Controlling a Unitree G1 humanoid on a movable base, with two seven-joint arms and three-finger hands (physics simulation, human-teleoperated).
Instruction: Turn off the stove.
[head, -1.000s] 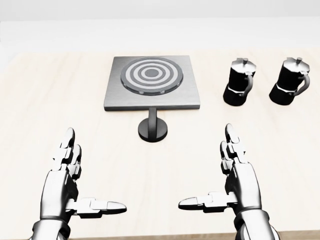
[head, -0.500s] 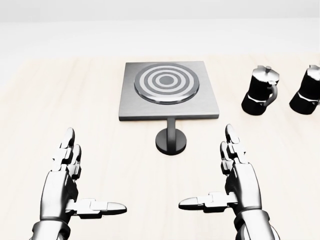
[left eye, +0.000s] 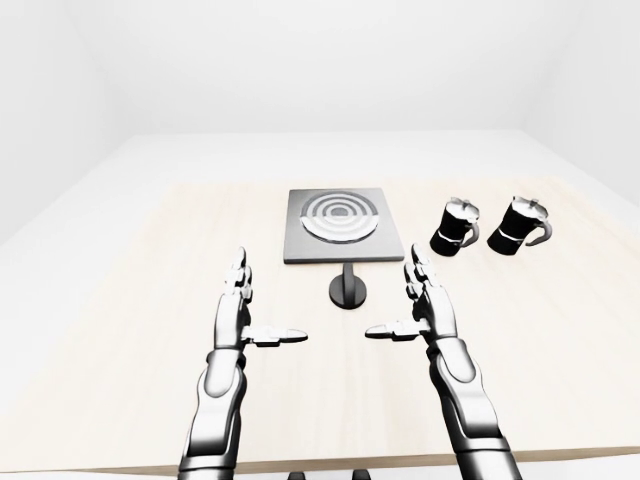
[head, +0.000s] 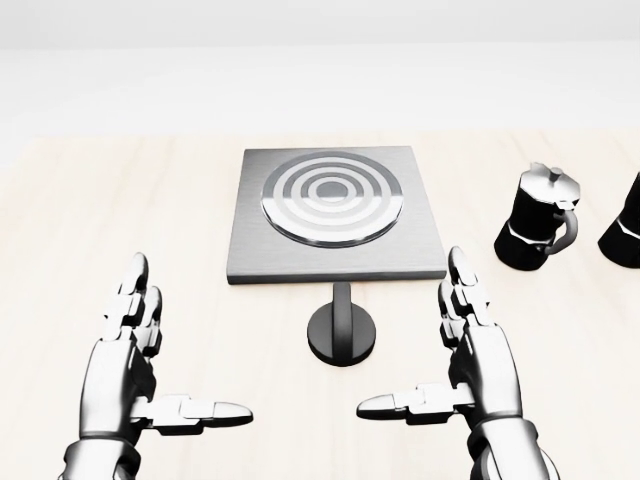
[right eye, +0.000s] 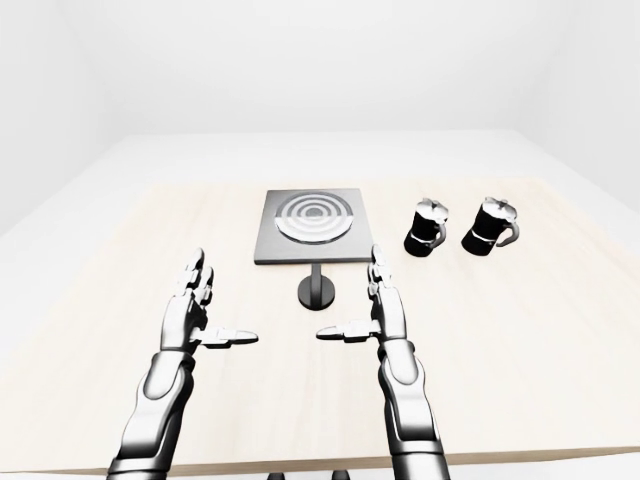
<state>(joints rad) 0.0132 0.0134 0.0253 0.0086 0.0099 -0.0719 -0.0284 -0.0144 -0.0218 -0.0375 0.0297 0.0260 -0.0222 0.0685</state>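
A square grey stove (head: 335, 215) with a ringed round burner (head: 332, 196) lies on the pale wooden table (head: 120, 220), upper middle of the head view. Its black round knob (head: 342, 334) on a short stem sits just below the stove's lower edge. My left hand (head: 160, 375) hovers at lower left, fingers spread and thumb pointing inward, open and empty. My right hand (head: 440, 370) mirrors it at lower right, open and empty, its fingertips (head: 458, 262) level with the stove's lower right corner. The knob lies between the two hands, slightly above them.
Two black moka pots stand right of the stove: one (head: 538, 231) near it, the other (left eye: 521, 225) farther right, cut off by the head view's edge. The table's near edge (left eye: 330, 465) runs along the bottom of the left-eye view. White walls surround the table.
The whole picture has shifted: the stove, knob and pots have grown and slid downward in the view, so the camera has moved closer. Both hands keep the same open pose.
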